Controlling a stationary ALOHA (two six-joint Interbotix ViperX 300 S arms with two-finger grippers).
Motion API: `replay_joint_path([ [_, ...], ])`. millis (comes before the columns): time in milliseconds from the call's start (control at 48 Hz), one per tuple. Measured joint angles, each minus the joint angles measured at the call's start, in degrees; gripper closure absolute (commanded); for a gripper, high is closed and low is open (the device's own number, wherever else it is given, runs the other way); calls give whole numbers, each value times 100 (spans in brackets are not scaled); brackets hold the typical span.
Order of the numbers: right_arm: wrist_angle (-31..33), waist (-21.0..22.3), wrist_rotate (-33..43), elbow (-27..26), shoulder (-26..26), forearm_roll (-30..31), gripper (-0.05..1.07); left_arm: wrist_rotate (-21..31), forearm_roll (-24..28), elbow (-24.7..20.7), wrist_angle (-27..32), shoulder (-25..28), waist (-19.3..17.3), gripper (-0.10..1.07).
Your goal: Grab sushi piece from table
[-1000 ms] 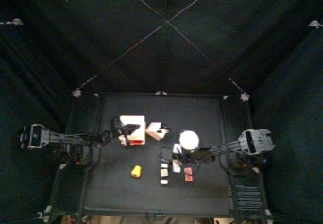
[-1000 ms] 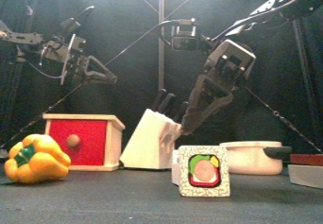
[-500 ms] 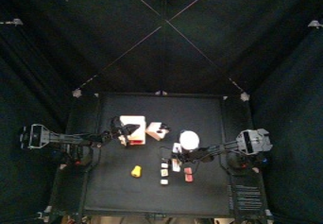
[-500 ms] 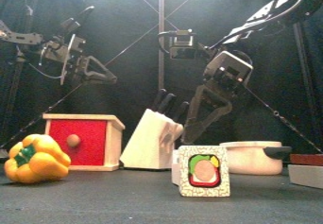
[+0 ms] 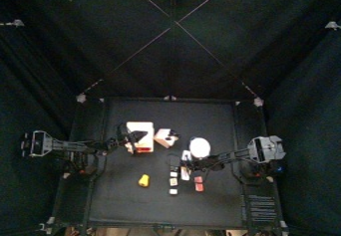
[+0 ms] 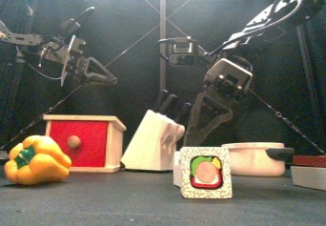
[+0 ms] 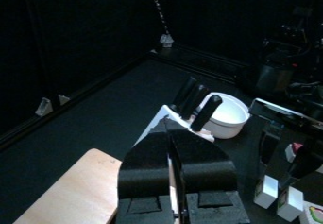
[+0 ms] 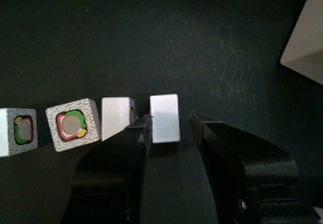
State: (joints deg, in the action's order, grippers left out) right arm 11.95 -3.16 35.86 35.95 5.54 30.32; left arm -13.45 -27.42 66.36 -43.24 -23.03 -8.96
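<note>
Whitish sushi (image 8: 164, 120) is sitting on the worktop (image 8: 151, 39) between the right end effector's (image 8: 171, 131) spread jaws; left end effector (image 7: 175, 176) is pressed together.

The right arm (image 6: 249, 39) swung lower and nearer across the last second. Seen from the front, its gripper (image 6: 204, 115) dropped beside the knife block (image 6: 152, 139), from an earlier spot slightly further right and a touch higher. From above, the right gripper (image 5: 188, 161) crept along the table (image 5: 114, 195) toward the row of small pieces, ending beside a sushi piece (image 5: 173, 164). Its jaws eased a shade wider. The left arm (image 6: 57, 53) never budged.
</note>
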Motion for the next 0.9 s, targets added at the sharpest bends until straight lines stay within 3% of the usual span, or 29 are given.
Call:
replay_joint_path([
  [896, 193, 26, -26, -167, 308, 0, 28, 9, 0, 18, 0, 0, -9, 76],
])
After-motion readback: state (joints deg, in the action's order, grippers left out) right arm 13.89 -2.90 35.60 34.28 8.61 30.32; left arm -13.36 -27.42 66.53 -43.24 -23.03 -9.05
